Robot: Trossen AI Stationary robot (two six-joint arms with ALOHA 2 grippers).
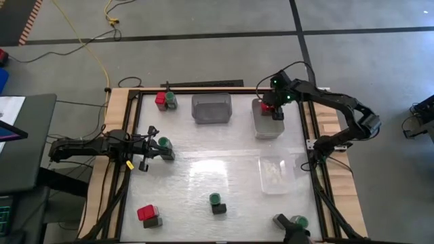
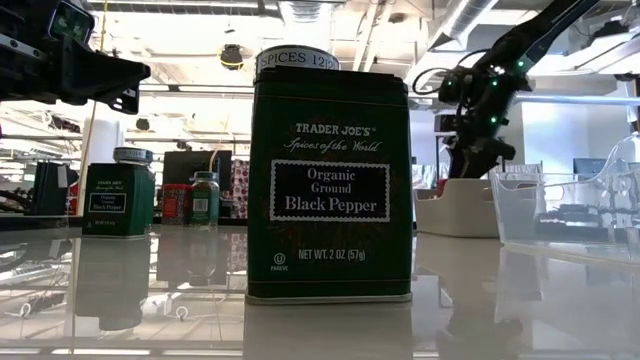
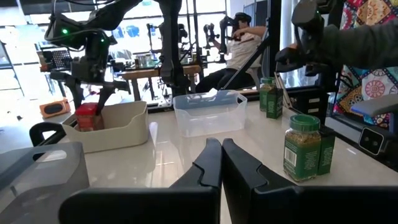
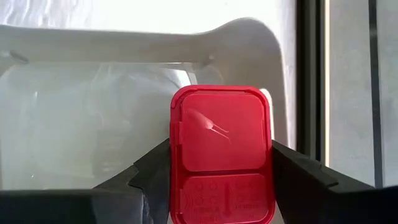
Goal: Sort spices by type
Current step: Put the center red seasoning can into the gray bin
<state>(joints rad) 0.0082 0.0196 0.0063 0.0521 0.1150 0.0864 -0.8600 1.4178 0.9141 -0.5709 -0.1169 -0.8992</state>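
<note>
Red-topped spice [image 4: 221, 155] between right tool [image 4: 221, 163] fingers, above white tray [image 4: 93, 46].

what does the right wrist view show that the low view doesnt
Only the right wrist view shows the red-topped box gripped between the right tool's fingers, over the white tray. Only the low view shows the black pepper tin up close, a second tin and a green-lidded jar behind. Both show the white tray and the right arm over it.

High view straight down; low view level, close behind pepper tin [image 2: 330, 185]; left wrist view forward, right wrist view mostly down.
</note>
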